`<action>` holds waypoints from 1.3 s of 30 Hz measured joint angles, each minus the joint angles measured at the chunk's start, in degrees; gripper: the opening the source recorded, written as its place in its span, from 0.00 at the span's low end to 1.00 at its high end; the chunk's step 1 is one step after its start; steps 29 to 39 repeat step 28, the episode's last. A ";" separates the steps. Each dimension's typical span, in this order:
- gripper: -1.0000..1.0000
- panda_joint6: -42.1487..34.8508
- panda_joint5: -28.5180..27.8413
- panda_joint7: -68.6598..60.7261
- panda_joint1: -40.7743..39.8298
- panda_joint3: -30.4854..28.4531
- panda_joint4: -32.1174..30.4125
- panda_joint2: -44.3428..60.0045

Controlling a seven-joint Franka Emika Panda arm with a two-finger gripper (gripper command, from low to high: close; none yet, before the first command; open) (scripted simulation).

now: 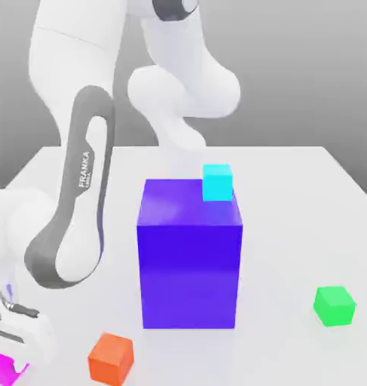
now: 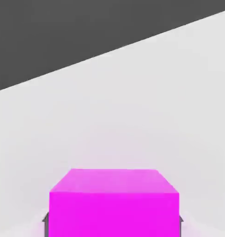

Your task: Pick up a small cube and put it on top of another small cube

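A small magenta cube (image 1: 4, 369) rests on the white table at the near corner on the exterior view's left. My gripper (image 1: 11, 348) has come down over it and is shut on it. In the hand view the magenta cube (image 2: 113, 203) sits between my dark fingertips (image 2: 45, 219), which press its two sides. Other small cubes lie around: an orange cube (image 1: 111, 357) close beside the magenta one, a green cube (image 1: 334, 305) toward the exterior view's right, and a cyan cube (image 1: 217, 182) on top of a tall block.
A tall blue block (image 1: 190, 256) stands mid-table and carries the cyan cube on its far corner. My white arm (image 1: 81, 188) bends down along the block's side on the exterior view's left. The table's edge (image 1: 352, 177) runs behind.
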 joint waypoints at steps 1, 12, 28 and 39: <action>0.00 -1.43 -1.12 0.81 0.71 -0.95 -0.51 -1.97; 0.00 -3.10 -9.45 2.90 17.50 9.04 -10.70 -14.17; 1.00 6.13 -23.48 7.72 40.89 25.25 -20.91 -16.87; 1.00 6.13 -23.48 7.72 40.89 25.25 -20.91 -16.87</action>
